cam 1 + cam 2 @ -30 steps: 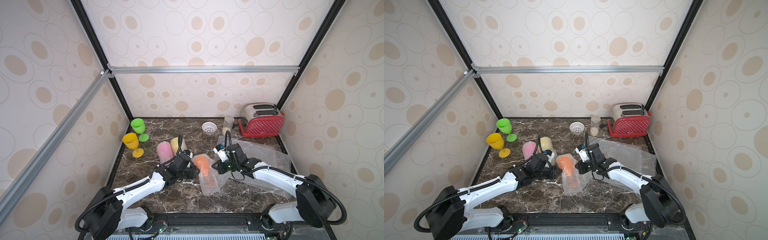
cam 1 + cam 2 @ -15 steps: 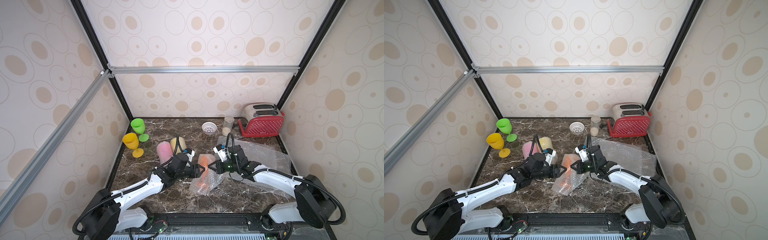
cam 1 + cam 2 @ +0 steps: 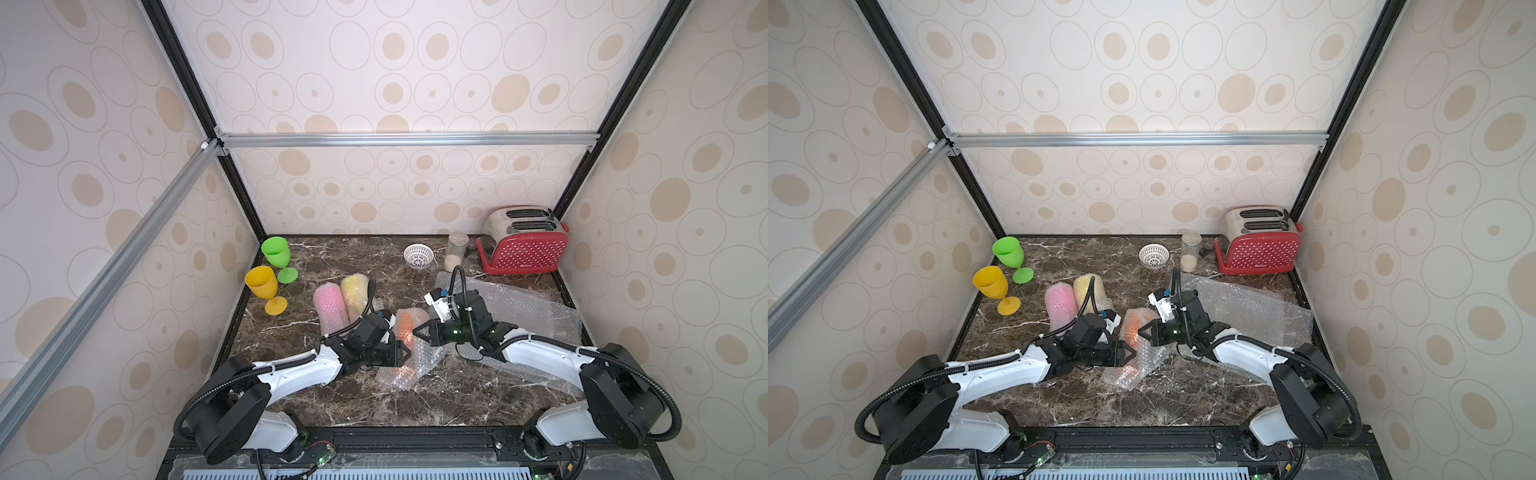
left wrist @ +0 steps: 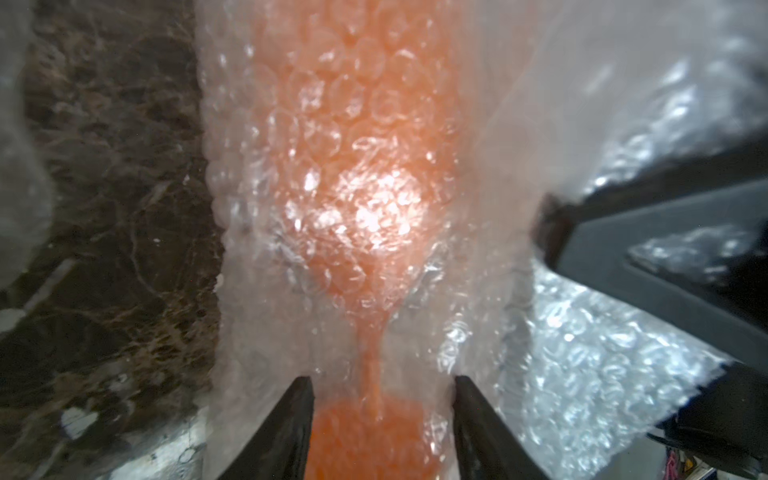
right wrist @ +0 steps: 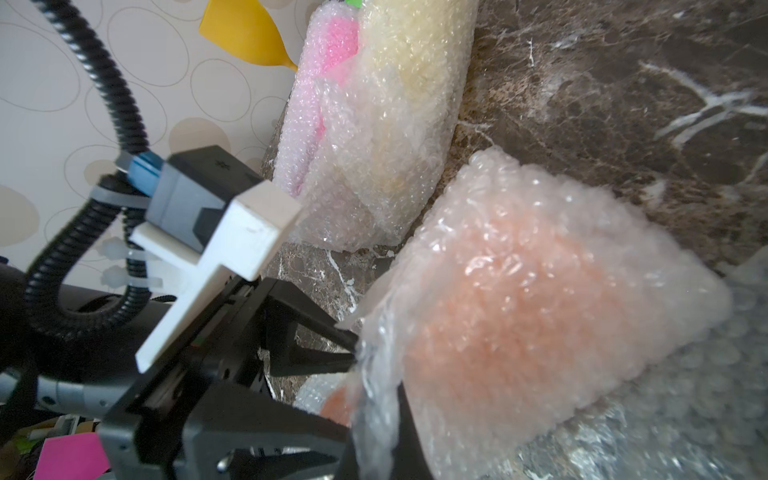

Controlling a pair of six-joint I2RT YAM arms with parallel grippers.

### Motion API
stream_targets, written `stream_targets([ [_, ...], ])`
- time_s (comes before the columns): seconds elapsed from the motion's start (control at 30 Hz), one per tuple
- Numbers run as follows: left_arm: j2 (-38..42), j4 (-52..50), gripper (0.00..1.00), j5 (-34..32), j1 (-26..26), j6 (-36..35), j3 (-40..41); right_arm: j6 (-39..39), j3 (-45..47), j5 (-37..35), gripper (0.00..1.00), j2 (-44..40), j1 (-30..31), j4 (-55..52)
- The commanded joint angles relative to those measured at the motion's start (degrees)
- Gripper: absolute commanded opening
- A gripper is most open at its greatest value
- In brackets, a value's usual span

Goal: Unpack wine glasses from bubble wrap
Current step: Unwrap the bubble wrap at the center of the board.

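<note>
**Clerk:** Item in hand?

**Checker:** One orange glass, lying mid-table between the arms, foot toward the left arm. A second ago its wrap was already loose. Now the outer layer is slack, and the wrap lies crumpled in a flap toward the front edge. Both arms have closed in on it.

**Clerk:** End effectors?

**Checker:** On the left gripper, the fingers sit either side of the wrapped foot, closing on it. The right gripper is pinched together on a fold of wrap beside the cup.

**Clerk:** Meaning?

**Checker:** Judged: the third unwrapping is begun, not finished. Bubbles still cover the orange in both wrist views.

**Clerk:** Count.

**Checker:** Glasses, five.
- Bare and upright by the left wall: one green glass, one yellow glass.
- Wrapped, lying side by side behind the left arm: one pink roll, one yellow roll.
- Part-opened: the orange, one.

The loose sheets under the right arm overlap, so their number is unclear. Along the back: one toaster, one jar, one white bowl.
</note>
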State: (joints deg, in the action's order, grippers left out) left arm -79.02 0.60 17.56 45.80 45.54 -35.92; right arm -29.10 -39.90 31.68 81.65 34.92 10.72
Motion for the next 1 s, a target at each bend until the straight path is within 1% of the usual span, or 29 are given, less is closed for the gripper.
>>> stream_targets([
  [0.0, -0.86, -1.40, 0.43, -1.46, 0.61, -1.42, -1.54, 0.07, -1.12, -0.58, 0.00, 0.27, 0.42, 0.12],
  [0.17, -0.48, -1.34, 0.10, -2.38, 0.61, -1.07, -0.82, 1.95, -1.85, -3.63, 0.00, -1.69, 0.42, -4.22],
  [0.23, 0.19, -1.86, 0.02, -3.19, 0.65, -0.65, -0.57, 2.71, -1.93, -5.58, 0.00, -2.95, 0.33, -6.41],
  [0.37, 2.64, -1.85, 0.00, -4.96, 0.43, 0.46, 0.94, 3.43, -1.55, -10.15, 0.00, -5.88, -0.34, -11.75],
  [0.73, 8.82, 0.47, 0.00, -5.07, -3.27, 4.03, 6.17, 1.43, 1.74, -15.88, 0.00, -14.04, -6.25, -21.08],
  [0.97, 13.15, 1.90, 0.00, -3.48, -6.40, 6.78, 10.26, 0.24, 3.63, -18.40, 0.00, -18.21, -9.67, -28.69],
])
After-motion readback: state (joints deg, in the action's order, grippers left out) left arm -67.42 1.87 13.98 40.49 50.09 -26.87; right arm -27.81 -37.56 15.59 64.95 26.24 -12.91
